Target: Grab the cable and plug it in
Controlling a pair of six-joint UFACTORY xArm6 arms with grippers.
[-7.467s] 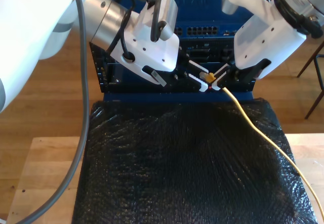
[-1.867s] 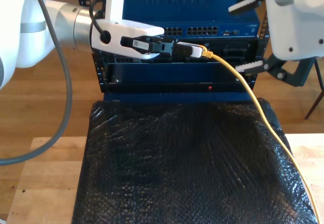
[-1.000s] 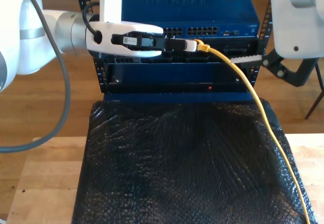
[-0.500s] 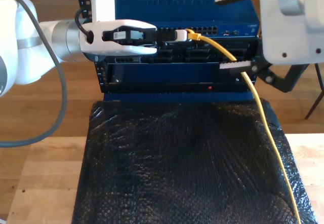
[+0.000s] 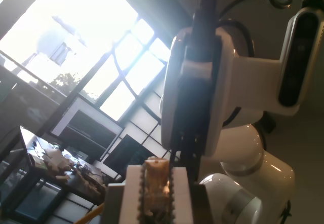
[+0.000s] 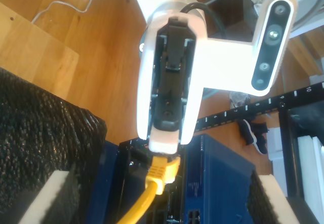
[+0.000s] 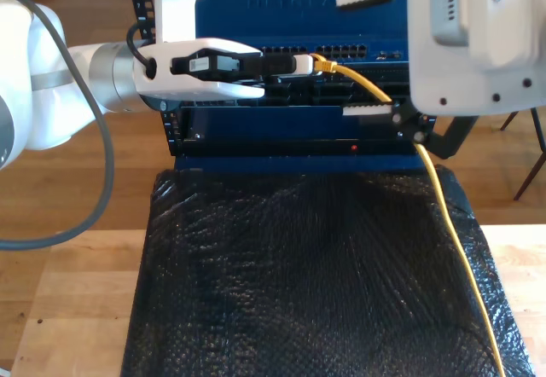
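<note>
Cable (image 7: 449,223) runs from the exterior view's lower right, over the black mat (image 7: 299,266), up to the rack. Its plug (image 7: 324,64) is pinched in my first claw (image 7: 307,64), just in front of the switch's port row (image 7: 341,51). My second claw (image 7: 367,53) hangs wide and empty nearby. To seat it well, I judge, square the plug with one port, push straight in with a firm grip, and hold the second arm off the cable so nothing tugs the plug askew.
</note>
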